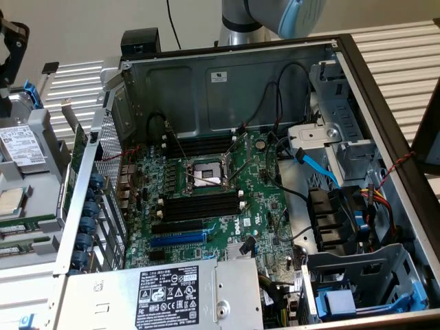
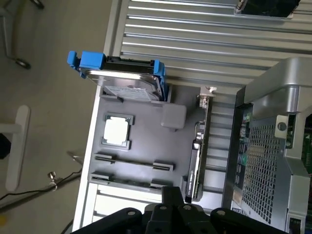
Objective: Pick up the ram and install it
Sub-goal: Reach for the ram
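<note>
Arm (image 1: 237, 24): standing behind the open computer case (image 1: 227, 75), wrist facing straight down.
End effector (image 2: 174, 195): fingers together, gripping nothing, over the grey tray (image 2: 146, 146).
Ram (image 2: 127, 182): on edge in the tray's holder, well below the end effector.
Surface (image 2: 204, 34): ribbed aluminium.
Room: pale floor (image 2: 44, 73) alongside.

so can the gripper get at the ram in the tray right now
Probably yes: the ram stands on edge in the grey tray, nothing over it, the gripper well above; jaws shut though.
</note>
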Available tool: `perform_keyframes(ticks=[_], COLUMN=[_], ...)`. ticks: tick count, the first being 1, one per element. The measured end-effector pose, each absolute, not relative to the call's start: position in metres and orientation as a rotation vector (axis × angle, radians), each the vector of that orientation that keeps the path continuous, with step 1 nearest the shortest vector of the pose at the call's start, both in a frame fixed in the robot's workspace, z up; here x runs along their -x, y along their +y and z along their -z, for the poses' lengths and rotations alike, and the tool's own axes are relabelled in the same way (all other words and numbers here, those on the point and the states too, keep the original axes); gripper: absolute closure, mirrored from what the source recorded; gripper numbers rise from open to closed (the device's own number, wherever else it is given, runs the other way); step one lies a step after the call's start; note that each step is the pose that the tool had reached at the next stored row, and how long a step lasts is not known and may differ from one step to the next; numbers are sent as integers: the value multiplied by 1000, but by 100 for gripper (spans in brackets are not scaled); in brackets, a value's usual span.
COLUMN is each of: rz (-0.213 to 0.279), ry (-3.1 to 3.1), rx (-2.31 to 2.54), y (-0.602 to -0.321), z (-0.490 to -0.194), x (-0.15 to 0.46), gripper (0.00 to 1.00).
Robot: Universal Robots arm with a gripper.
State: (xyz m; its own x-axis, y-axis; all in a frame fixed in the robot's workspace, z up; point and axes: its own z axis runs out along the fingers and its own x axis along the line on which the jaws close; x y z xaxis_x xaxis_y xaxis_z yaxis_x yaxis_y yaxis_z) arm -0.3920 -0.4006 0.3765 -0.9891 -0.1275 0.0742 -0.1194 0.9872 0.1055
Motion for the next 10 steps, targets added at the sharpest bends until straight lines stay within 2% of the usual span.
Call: perform_keyframes(ticks=[10], rz=[131], ry=[-3091], rx=[-200], y=[-401], z=[-375], x=[413], gripper=[89])
